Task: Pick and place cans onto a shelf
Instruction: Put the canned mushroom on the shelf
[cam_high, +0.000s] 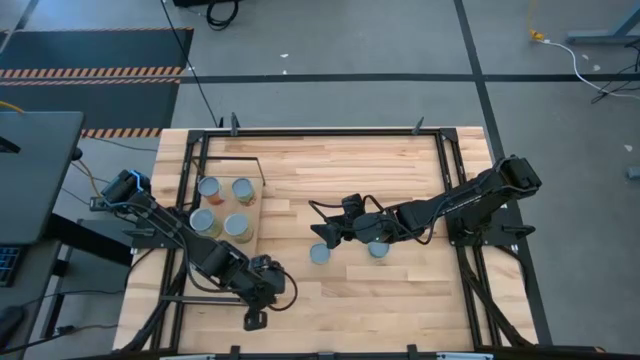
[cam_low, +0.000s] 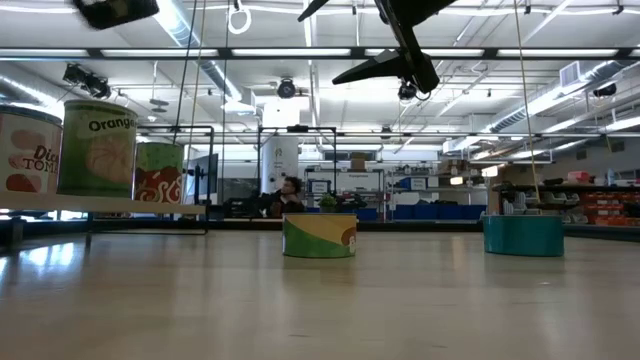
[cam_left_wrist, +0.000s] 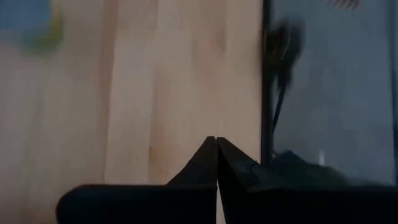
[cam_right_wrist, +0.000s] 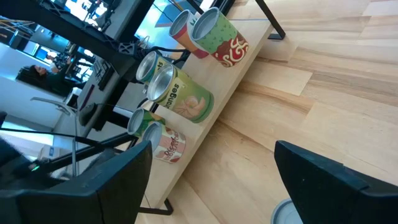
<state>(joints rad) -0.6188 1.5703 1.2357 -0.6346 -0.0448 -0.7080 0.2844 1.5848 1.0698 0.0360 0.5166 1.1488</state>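
Six cans (cam_high: 237, 226) stand upright on the pale shelf (cam_high: 256, 212) at the table's left. They also show in the right wrist view (cam_right_wrist: 183, 98) and the low view (cam_low: 97, 148). Two low cans stand on the tabletop: a yellow-green one (cam_low: 320, 236) (cam_high: 320, 254) and a teal one (cam_low: 522, 234) (cam_high: 378, 249). My right gripper (cam_high: 323, 233) is open and empty, raised above the table beside the yellow-green can, whose top edge (cam_right_wrist: 287, 215) shows by one finger. My left gripper (cam_left_wrist: 216, 149) is shut and empty over the table's near left part (cam_high: 254, 318).
A black metal frame (cam_high: 190, 200) runs along the table's left, right and far sides. The planks between the shelf and the two loose cans are bare. A person (cam_low: 290, 195) sits in the room far behind the table.
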